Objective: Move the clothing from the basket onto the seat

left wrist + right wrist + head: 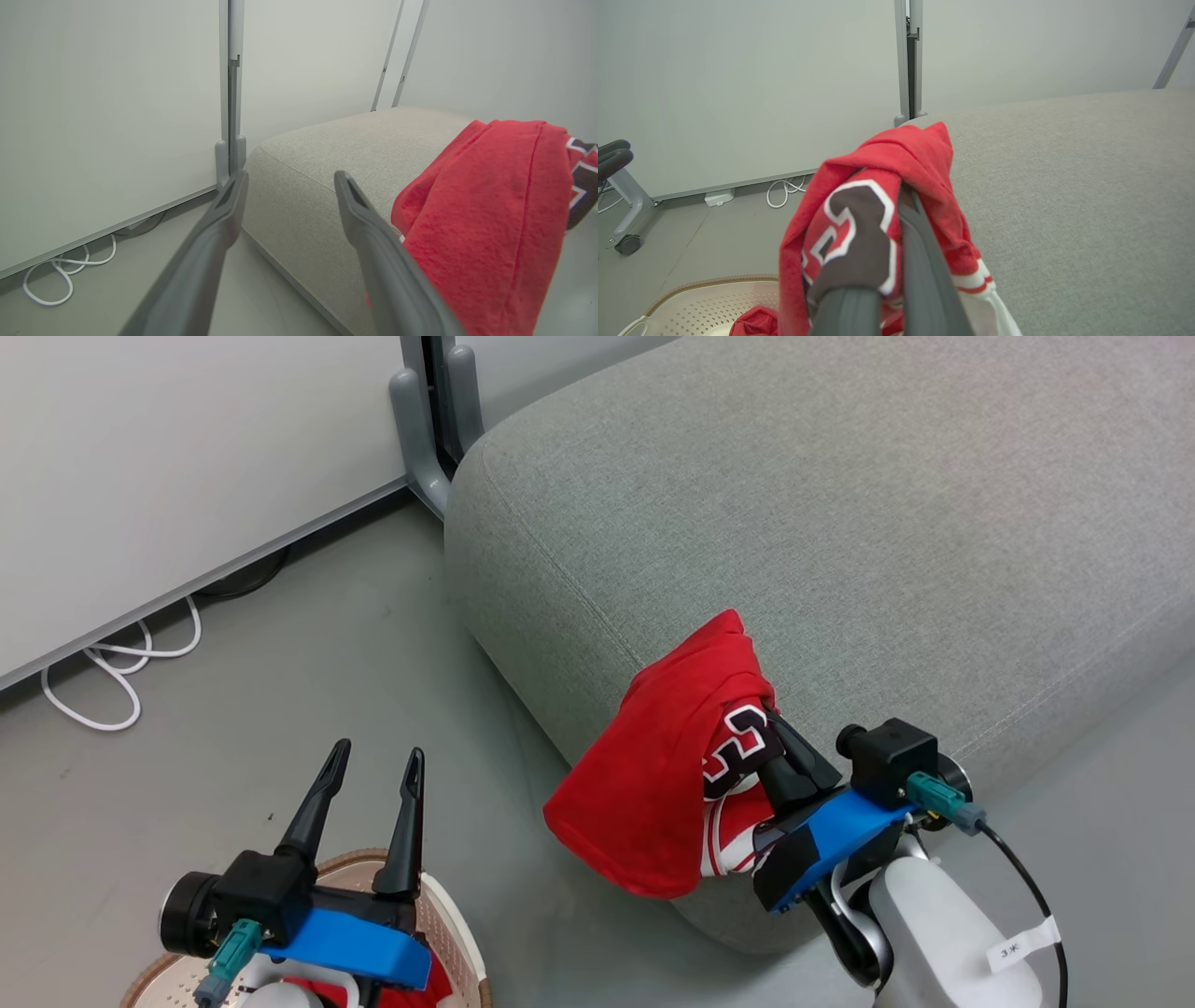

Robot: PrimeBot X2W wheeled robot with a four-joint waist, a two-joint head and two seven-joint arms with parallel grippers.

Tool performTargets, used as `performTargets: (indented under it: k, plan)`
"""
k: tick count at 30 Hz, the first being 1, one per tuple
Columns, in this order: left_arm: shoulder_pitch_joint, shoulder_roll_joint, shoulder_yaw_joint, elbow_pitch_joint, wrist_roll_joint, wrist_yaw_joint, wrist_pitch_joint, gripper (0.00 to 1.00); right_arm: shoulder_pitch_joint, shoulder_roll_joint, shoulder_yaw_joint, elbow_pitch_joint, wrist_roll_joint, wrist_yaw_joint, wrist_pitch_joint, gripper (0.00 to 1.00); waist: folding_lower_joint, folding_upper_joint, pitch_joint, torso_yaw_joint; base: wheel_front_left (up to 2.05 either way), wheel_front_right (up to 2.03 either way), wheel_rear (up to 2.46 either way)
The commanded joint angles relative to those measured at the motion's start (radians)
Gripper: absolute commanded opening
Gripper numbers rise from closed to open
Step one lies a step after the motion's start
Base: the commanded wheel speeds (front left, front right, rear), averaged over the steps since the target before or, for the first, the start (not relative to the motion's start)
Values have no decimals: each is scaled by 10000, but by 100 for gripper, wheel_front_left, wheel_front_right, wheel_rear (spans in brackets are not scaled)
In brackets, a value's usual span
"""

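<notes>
The biggest thing here is the grey seat (840,523), and its wide soft top is where the clothing has to end up. The grey floor (280,709) runs beside it up to a pale wall (187,429). The basket (710,282) sits on the floor low down by the robot, close to the seat, probably so each trip is short. The red jersey (644,775) is out of the basket. It is up in the air at the near edge of the seat, bunched up, with most of it hanging down over the seat's side. It does not lie on the top yet. I think it is held this high so it can get over the edge. Another red bit of clothing (754,322) lies in the basket, so the job looks about half done. The right end effector (777,733) is clenched tight on the jersey, with its fingers tucked into the folds near the black number. The left end effector (380,751) is spread wide and holds nothing. It hangs over the basket, maybe ready for the next grab. A thin white cable (121,663) loops on the floor by the wall.
</notes>
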Motion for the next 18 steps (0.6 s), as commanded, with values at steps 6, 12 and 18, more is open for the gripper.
performTargets:
  k: [6, 12, 18]
  plan:
    - [-165, 114, -1, -219, 67, -15, -47, 100, -639, -5, -522, -45, 88, 5, 61, 0, -1, 0, 343, 118, 0, 0, 0]
    - [-544, 326, -284, -496, 182, -15, -47, 100, -1945, 1, -1896, 263, -182, 5, 21, 0, -1, 0, 1161, 548, 0, 0, 0]
    - [-1080, 691, -530, -965, 366, -16, -48, 100, -3681, -9, -3778, 560, -1203, 5, 87, 0, -1, 0, 2389, 1033, 0, 0, 0]
